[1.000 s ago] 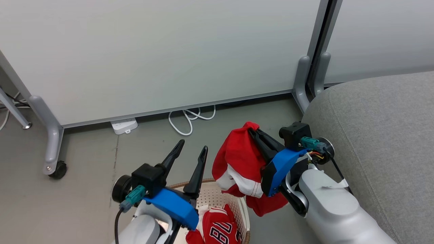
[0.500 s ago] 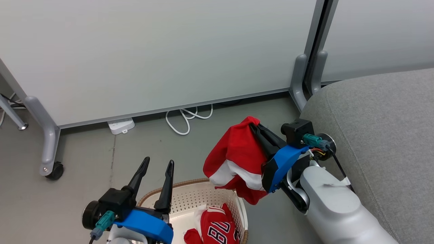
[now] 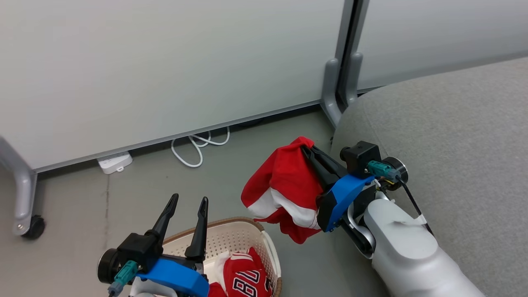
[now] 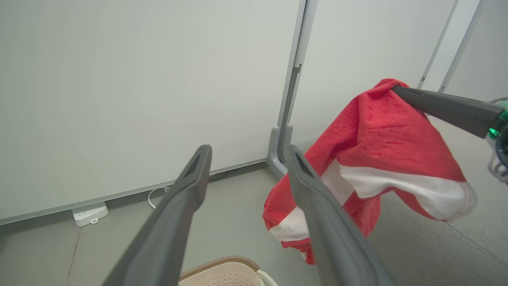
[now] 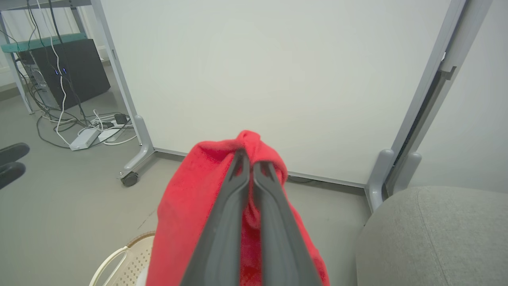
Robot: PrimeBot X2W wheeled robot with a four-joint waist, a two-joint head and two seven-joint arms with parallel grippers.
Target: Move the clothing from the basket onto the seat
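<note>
**Right gripper** [image 3: 308, 147]: the two dark fingers were pressed together, pinching a fold of the red garment [image 3: 284, 181].

**Red garment:** white-trimmed. It hung in the air from the fingertips, above the floor [image 3: 74, 247]. It was higher than the basket [image 3: 231, 222] and just beside the rounded edge of the seat [image 3: 453, 123], not lying on it.

**Left gripper** [image 3: 189, 200]: the fingers were spread wide with nothing between them. It was poised over the basket's left side, tips pointing towards the partition panels [image 3: 165, 62].

**Second garment** [image 3: 245, 278]: red, with black white-edged lettering. It lay bunched inside the basket, against its right wall.

**Basket:** cream perforated plastic with a brown woven-look rim. It stood on the grey floor to the left of the seat.

**Seat:** grey fabric upholstery, at the right of the head view.

**Surroundings:** a white power strip [image 3: 114, 162] and a looped white cable [image 3: 198, 144] lay at the foot of the panels.
</note>
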